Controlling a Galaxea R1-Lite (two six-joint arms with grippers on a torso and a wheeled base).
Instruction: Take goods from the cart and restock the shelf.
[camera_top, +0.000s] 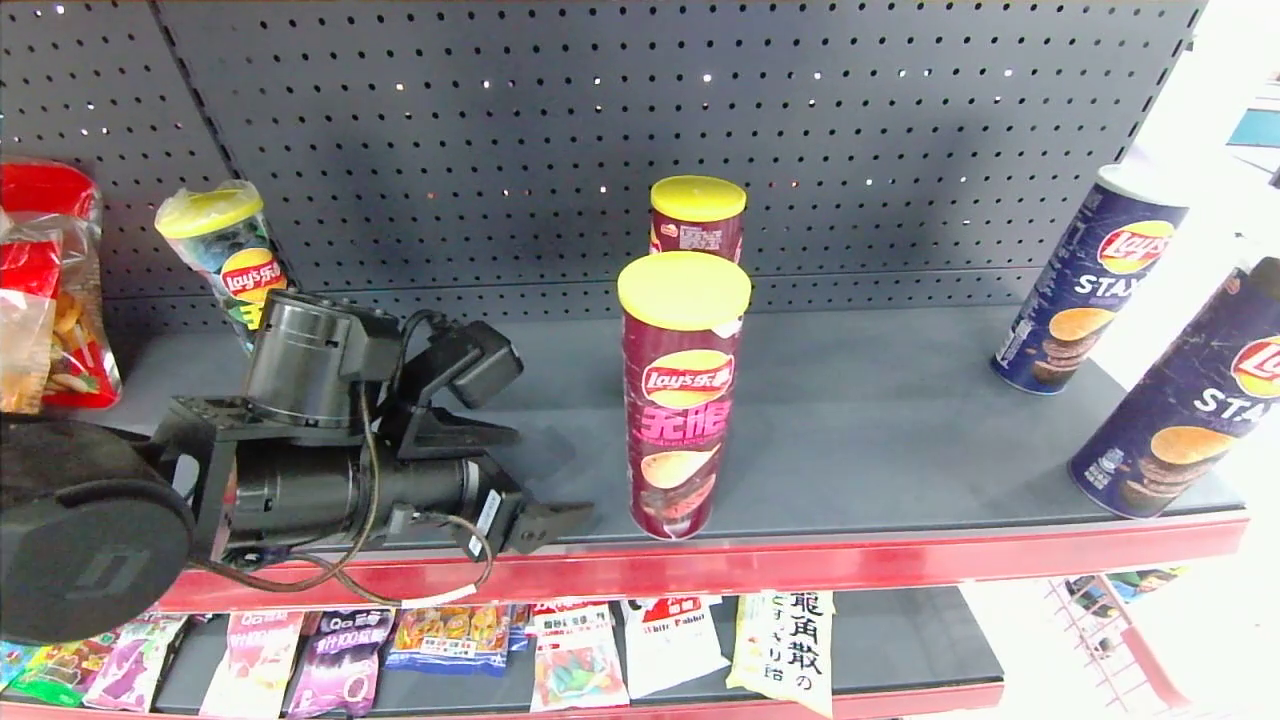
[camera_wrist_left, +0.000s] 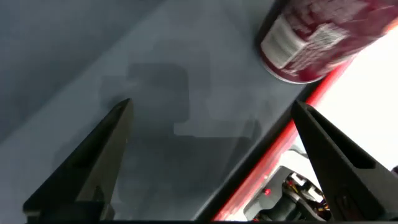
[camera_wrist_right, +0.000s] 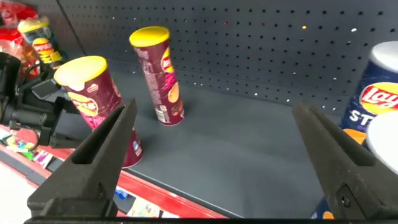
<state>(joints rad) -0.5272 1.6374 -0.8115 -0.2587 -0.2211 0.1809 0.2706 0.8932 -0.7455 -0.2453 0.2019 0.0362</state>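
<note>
Your maroon cardboard crisp tube with yellow lid (camera_top: 682, 400) stands upright at the front of the grey metal shelf (camera_top: 880, 420), likely faced for shoppers, your left gripper (camera_wrist_left: 211, 149) beside it spread empty, your right gripper (camera_wrist_right: 214, 155) spread too.

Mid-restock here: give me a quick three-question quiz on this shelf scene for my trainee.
1. True or false: the left hand is shut on the front maroon can.
2. How many blue cans stand at the right end of the shelf? A one, B two, C three.
3. Fill in: the rear maroon can has a ___ lid.
Key: 1 false, the left hand is open and apart from the can; 2 B; 3 yellow.
</note>
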